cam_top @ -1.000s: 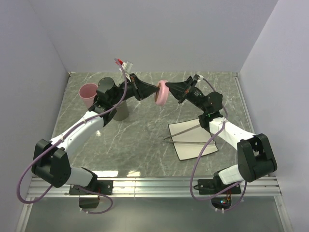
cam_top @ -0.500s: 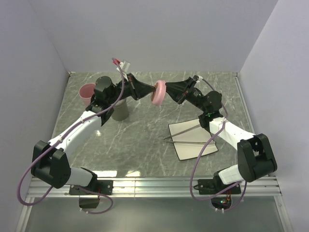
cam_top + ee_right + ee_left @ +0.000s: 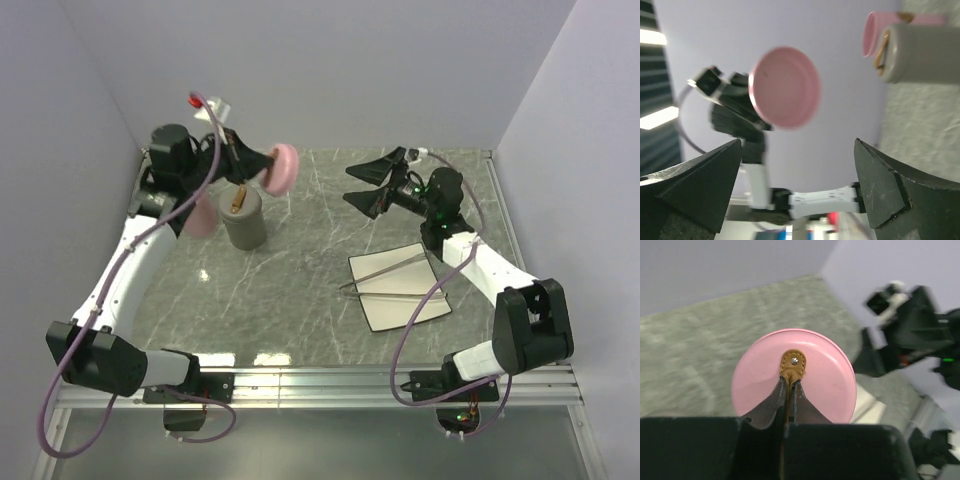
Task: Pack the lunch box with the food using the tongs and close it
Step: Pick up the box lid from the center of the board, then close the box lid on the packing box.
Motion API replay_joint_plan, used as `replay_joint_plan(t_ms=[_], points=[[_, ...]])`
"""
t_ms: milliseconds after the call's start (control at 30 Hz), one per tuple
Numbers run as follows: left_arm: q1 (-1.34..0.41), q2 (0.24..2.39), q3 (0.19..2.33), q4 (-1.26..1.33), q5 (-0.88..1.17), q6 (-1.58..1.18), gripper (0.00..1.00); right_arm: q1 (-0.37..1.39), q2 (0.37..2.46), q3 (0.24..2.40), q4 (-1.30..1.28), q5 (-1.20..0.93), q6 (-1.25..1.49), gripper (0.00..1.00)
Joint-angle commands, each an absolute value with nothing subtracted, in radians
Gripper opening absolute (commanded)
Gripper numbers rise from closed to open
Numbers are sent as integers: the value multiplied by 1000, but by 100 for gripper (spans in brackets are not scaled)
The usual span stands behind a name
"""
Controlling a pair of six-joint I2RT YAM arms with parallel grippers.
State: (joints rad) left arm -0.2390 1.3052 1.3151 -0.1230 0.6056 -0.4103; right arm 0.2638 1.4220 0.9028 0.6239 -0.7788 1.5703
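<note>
Nearby, long silver metal tongs [image 3: 355, 287] lie untouched on a white square plate [image 3: 400, 312] on the marbled grey surface [image 3: 300, 270]. Farther back, a grey cylindrical container [image 3: 243, 228] stands beside a pink cup [image 3: 203, 218]. Above, the left fingers [image 3: 767, 405] pinch the brown tab [image 3: 792, 362] of a round pink lid [image 3: 825, 380]; the right fingers [image 3: 372, 170] gape wide, empty.

Left pincer [image 3: 264, 167] clamped shut, arm raised; right pincer [image 3: 366, 185] spread wide, aloft.
</note>
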Motion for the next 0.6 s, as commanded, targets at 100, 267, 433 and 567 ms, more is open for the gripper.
replay_joint_plan(t_ms=[100,267,433,567], points=[[-106,1373,1597,-632,442,-85,0,210,1428,1115,242,-949,1116,100],[-39,1426,1676,-791,247,55,0,192,1445,1219,-32,-956,797,100],[119,1460,1670,-798,238,101,0,192,1437,1259,-140,-951,677,100],[143,1532,1710,-814,181,172,0,193,1436,1261,-140,-951,672,100]])
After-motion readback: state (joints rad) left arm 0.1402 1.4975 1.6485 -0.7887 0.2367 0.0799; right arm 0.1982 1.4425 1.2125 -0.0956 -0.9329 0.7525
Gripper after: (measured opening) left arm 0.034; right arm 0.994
